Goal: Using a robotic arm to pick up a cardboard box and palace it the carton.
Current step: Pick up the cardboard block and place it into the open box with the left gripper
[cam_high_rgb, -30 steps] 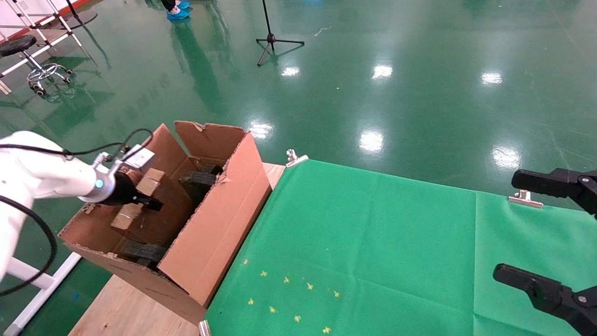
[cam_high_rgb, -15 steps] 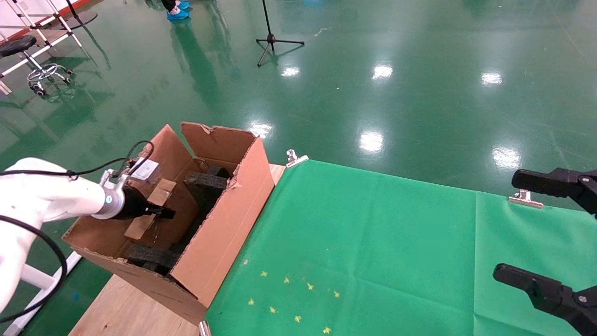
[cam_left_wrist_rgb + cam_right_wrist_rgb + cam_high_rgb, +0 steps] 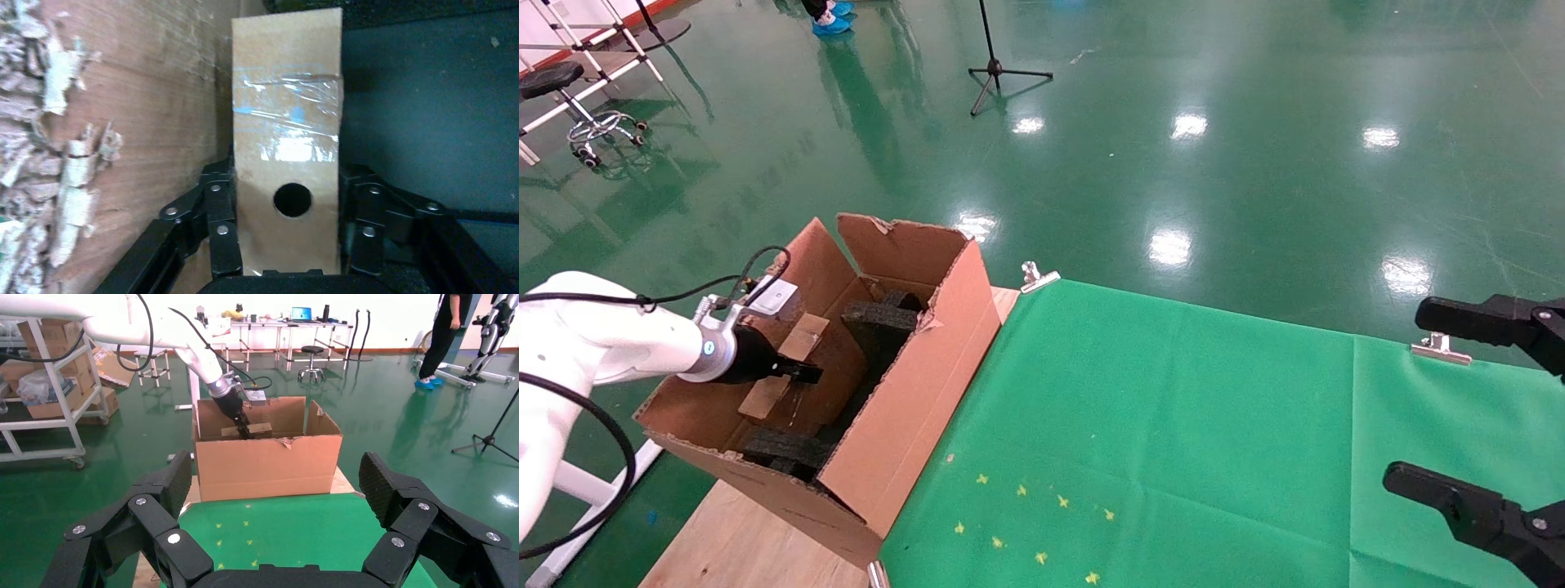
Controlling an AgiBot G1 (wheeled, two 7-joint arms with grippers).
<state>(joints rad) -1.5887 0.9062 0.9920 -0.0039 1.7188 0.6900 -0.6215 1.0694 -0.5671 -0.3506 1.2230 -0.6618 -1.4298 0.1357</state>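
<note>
My left gripper [image 3: 801, 373], on the white arm, reaches into the large carton [image 3: 911, 392] from its left side and is starting to release the small cardboard box [image 3: 805, 333]. The box hangs tilted inside the carton, beside its left wall. In the left wrist view the fingers [image 3: 221, 208] are loosening at both sides of the taped box [image 3: 286, 122], which has a round hole. Black foam pieces [image 3: 878, 322] lie inside the carton. The right wrist view shows the carton [image 3: 269, 465] with the left gripper [image 3: 242, 425] reaching into it. My right gripper [image 3: 1475, 408] is open and empty at the table's right.
The carton stands on the wooden table end [image 3: 740, 539], next to the green cloth [image 3: 1173, 425]. Metal clips [image 3: 1035, 276] hold the cloth's far edge. A tripod [image 3: 997, 69] and a stool [image 3: 552, 82] stand on the green floor beyond.
My left gripper has moved right and slightly down with the cardboard box, deeper into the carton. The carton has shifted a little to the right. The right arm has not moved.
</note>
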